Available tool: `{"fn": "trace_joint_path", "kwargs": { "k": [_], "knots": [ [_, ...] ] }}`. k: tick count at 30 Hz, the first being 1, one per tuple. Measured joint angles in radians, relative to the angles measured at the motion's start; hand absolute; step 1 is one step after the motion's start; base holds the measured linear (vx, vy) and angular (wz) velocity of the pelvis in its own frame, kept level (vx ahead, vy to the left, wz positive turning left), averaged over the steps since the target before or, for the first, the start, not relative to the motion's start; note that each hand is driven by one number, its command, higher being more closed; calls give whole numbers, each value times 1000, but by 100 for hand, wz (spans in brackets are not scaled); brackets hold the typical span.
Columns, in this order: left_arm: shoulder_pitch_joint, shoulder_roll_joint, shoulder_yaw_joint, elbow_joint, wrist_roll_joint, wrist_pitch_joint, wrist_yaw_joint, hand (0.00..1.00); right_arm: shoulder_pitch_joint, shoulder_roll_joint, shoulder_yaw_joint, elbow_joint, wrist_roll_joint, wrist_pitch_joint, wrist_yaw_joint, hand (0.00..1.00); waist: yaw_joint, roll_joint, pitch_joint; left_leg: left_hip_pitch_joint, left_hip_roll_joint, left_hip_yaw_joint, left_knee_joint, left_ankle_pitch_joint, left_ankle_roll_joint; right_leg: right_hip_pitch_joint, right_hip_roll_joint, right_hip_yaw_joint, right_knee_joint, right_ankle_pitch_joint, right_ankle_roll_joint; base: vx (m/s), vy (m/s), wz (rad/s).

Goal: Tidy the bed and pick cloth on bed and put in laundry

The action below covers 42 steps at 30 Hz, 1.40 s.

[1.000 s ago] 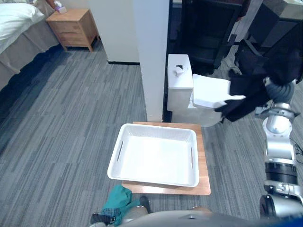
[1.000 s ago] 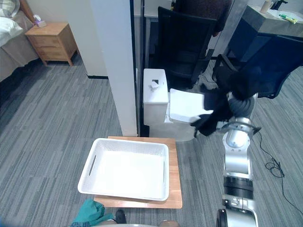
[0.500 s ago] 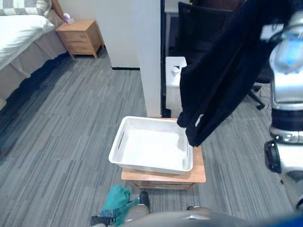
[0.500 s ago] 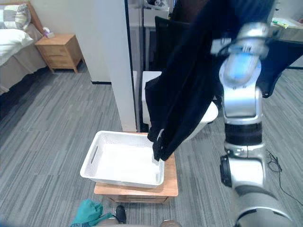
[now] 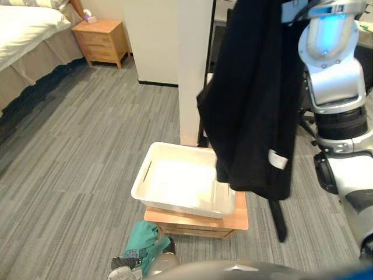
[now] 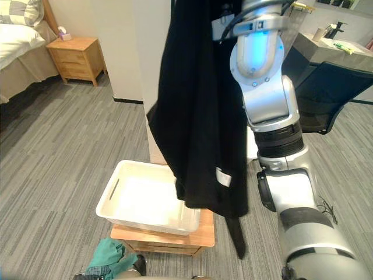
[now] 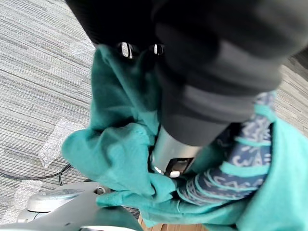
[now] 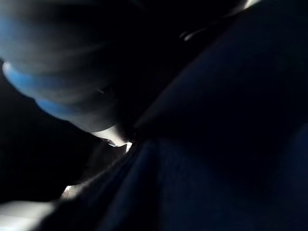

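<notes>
Presently the right arm (image 6: 259, 70) is raised high, and a long black cloth (image 5: 256, 116) hangs down from above it. The lower hem of this cloth, with a small white label (image 5: 278, 158), is in front of the right end of the white basket (image 5: 143, 181). One narrow strip of it dangles lower, beside the low wooden counter (image 5: 239, 219) that carries the basket. The inside of the basket looks bare where the cloth does not hide it. In the right wrist view the black fabric lies close before the camera, and the right hand is closed on it.

The left hand (image 7: 211, 91) is low, near the front left corner of the counter. Its fingers (image 7: 169, 156) seem curled into a bunched teal cloth (image 5: 143, 239), though the cloth covers most of them. A blue patterned cloth (image 7: 240, 173) is bundled together with the teal one.

Behind the basket stands a white pillar (image 5: 195, 58). Far on the left, across the grey carpet floor (image 5: 70, 146), are the bed (image 5: 23, 29) and a wooden nightstand (image 5: 105, 41).
</notes>
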Motion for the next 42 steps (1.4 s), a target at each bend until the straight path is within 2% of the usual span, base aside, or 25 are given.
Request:
{"fn": "trace_joint_path", "kwargs": {
  "k": [8, 16, 19, 24, 28, 30, 35, 42],
  "knots": [
    [-21, -2, -11, 0, -4, 0, 20, 100, -4, 87, 42, 73, 30, -6, 15, 100, 3, 0, 0, -8, 18, -22, 0, 8, -11, -2, 21, -10, -1, -1, -8, -4, -23, 4],
    [-27, -1, -46, 4, -5, 0, 34, 100, 5, 303, 90, 194, 30, -6, 42, 100, 20, -2, 0, -9, 29, -29, 0, 11, -16, 2, 30, -27, -1, -4, -14, 1, -20, 3],
    [-33, 0, -46, 4, -5, 0, 37, 100, 11, 364, 115, 277, 27, -4, 49, 100, 37, -10, 2, -10, 28, -32, 0, 11, -16, 6, 30, -28, -1, -4, -14, 2, -1, 3],
    [-31, 12, -47, 4, -4, 0, 40, 100, 60, 452, 132, 333, 26, -4, 68, 100, 40, -34, 10, -17, 25, -53, 0, 11, -17, 15, 30, -48, -1, -6, -14, 6, -5, 12],
    [-30, 13, -46, 4, -4, 0, 40, 100, 99, 478, 159, 345, 26, -4, 80, 100, 42, -43, 15, -25, 25, -57, 0, 12, -19, 13, 31, -56, -1, -7, -14, -7, -2, 7],
    [-27, 13, -46, 4, -2, 0, 40, 100, 138, 522, 172, 354, 26, -4, 84, 100, 43, -43, 16, -25, 24, -56, 0, 12, -19, 13, 30, -55, 0, -8, -15, 0, 0, 0],
    [-23, 14, -46, 4, 2, 0, 40, 100, 198, 569, 237, 462, 21, -5, 121, 100, 47, -39, 19, -26, 25, -56, 0, 12, -19, 11, 31, -55, 6, -16, -17, 0, 0, 0],
    [-45, 9, -48, 3, 4, -15, 40, 100, 219, 577, 242, 577, -2, -5, 138, 100, 56, -14, 98, -71, 30, -59, 1, 22, -20, -66, 29, -54, 68, -34, -19, -32, 5, -1]
  ]
}}
